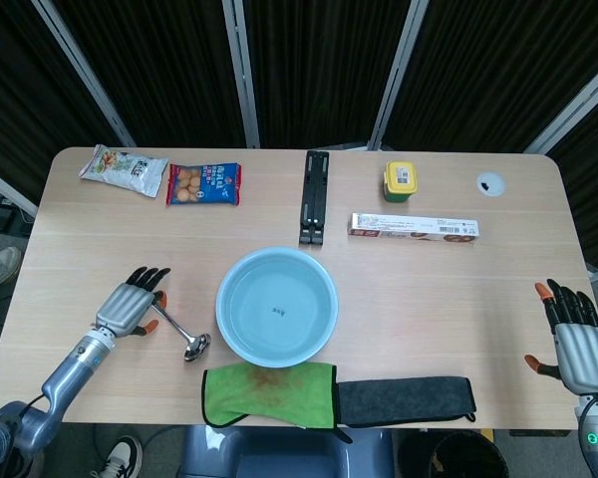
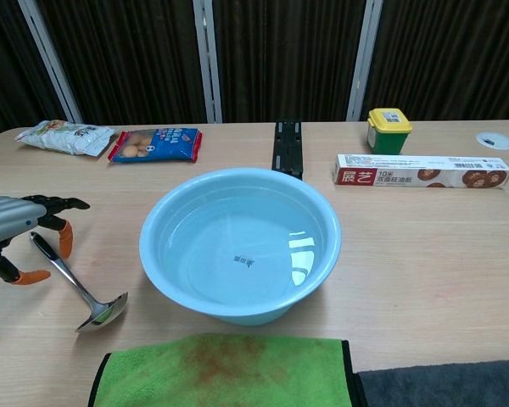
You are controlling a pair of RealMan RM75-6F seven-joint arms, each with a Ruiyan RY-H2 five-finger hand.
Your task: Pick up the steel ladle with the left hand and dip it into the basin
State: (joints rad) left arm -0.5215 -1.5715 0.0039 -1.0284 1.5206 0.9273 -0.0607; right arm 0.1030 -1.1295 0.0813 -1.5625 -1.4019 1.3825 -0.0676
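the head view takes in both hands; the chest view shows only the left hand (image 2: 13,227) at its left edge, and none of the right. from above, the left hand (image 1: 132,306) sits over the handle end of the steel ladle (image 1: 174,328), which lies flat on the desk (image 1: 429,289) just left of the basin (image 1: 276,307), bowl toward the near edge. the chest view shows what the overhead one hides: the fingers (image 2: 58,203) are spread and arched above the ladle's (image 2: 72,284) dark handle tip, an orange fingertip and the thumb on either side of it, released and grasping nothing. whether any fingertip touches the handle i cannot tell. the right hand (image 1: 578,339) hovers high over the far right edge of the desk, fingers spread and released, well apart from everything.

the chest view also shows water in the basin (image 2: 240,244), with light reflected on it.

the desk is pale wood. a green cloth (image 1: 269,394) and a dark grey cloth (image 1: 406,399) lie along the near edge. at the far side lie two snack packets (image 1: 203,184), a black folded stand (image 1: 316,196), a yellow-lidded tub (image 1: 401,180) and a long box (image 1: 414,228). behind hang dark curtains with pale metal uprights.
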